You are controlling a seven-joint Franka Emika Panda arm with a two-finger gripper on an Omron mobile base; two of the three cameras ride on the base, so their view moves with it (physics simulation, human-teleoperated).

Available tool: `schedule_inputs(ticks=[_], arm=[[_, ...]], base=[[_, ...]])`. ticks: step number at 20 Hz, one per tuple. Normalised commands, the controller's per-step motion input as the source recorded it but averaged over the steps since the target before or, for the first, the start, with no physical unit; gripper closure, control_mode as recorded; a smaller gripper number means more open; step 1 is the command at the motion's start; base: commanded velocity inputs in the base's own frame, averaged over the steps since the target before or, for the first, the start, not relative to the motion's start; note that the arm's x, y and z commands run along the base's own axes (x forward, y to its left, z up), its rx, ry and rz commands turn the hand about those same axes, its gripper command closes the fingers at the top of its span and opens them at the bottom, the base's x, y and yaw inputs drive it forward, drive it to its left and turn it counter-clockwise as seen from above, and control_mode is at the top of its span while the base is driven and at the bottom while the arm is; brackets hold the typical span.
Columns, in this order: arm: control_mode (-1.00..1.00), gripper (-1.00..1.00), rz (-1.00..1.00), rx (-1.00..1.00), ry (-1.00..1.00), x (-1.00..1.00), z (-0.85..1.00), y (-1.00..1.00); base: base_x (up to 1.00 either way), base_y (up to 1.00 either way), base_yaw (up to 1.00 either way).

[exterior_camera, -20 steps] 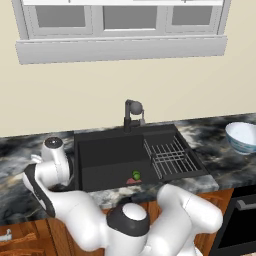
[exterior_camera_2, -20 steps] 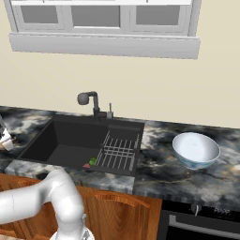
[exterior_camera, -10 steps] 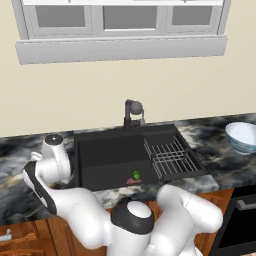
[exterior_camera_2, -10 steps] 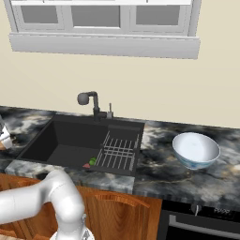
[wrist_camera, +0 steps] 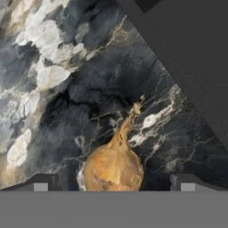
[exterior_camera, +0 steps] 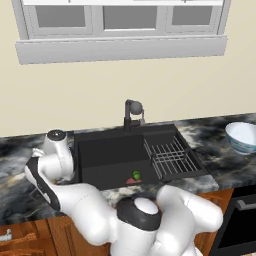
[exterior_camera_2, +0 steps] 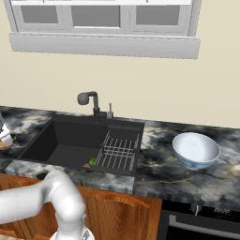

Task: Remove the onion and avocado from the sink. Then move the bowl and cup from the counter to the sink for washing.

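The onion [wrist_camera: 114, 167] is seen lying on the marbled counter [wrist_camera: 67, 89], just beside the sink [wrist_camera: 187, 53] edge, between the spread, empty fingers of the gripper [wrist_camera: 114, 188]. The first removal is judged complete. Next, the avocado [exterior_camera: 135, 175] is to be fetched from the basin floor near the wire rack [exterior_camera: 170, 157], where room is tighter

Polished marbled stone counter [wrist_camera: 67, 102], matt black sink [exterior_camera: 115, 160], glossy ceramic bowl [exterior_camera_2: 196, 150]
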Motion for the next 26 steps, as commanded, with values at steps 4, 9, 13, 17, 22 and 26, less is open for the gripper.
schedule_inputs(ticks=[4,9,13,17,22,26], arm=[[-1.00,-1.00,0.00,0.00,0.00,-0.07,0.17,-0.15],[-1.00,-1.00,0.00,0.00,0.00,-0.06,0.16,-0.16],[-1.00,-1.00,0.00,0.00,0.00,-0.08,0.13,-0.21],[-1.00,-1.00,0.02,0.00,0.00,-0.08,0.11,-0.23],[-1.00,-1.00,0.02,0.00,0.00,-0.08,0.11,-0.24],[-1.00,-1.00,0.03,0.00,0.00,-0.09,0.12,-0.25]], base=[[0.00,0.00,0.00],[0.00,0.00,0.00],[0.00,0.00,0.00],[0.00,0.00,0.00],[0.00,0.00,0.00],[0.00,0.00,0.00]])
